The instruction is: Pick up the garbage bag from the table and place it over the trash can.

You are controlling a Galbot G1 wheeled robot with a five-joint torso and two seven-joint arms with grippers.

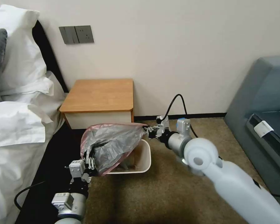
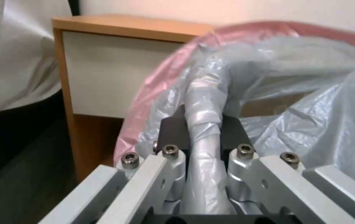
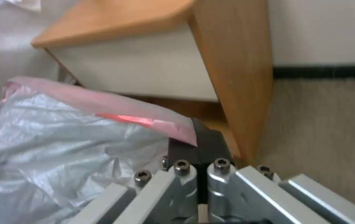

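So, head view first: the garbage bag [image 1: 113, 146] was stretched in the air between both grippers, over the left part of the trash can [image 1: 143, 161], which stood on the carpet [image 1: 165, 193] just in front of the table [image 1: 98, 95]. The left gripper [image 1: 89, 161] pinched the bag's near-left edge, beside the bed [image 1: 18, 130]; the right gripper [image 1: 147, 130] pinched the far-right corner, just off the table's front right corner. The can's right rim and part of its inside were uncovered; some small bits lay at the bottom, too unclear to name. Open carpet lay to the right of the can, up to a grey sofa [image 1: 264, 102]. The table top was bare wood. The bed crowded the left side.

Left wrist view: the left gripper's [image 2: 204, 137] jaws were clamped on a bunched fold of the bag [image 2: 269, 81], its pink hem arching above. The table's [image 2: 103, 71] white drawer front stood close behind.

Right wrist view: the right gripper's [image 3: 200, 146] jaws were closed tight on the bag's [image 3: 61, 133] pink hem. The table's [image 3: 231, 77] side panel was just beside the fingers, with carpet [image 3: 322, 130] free on the other side.
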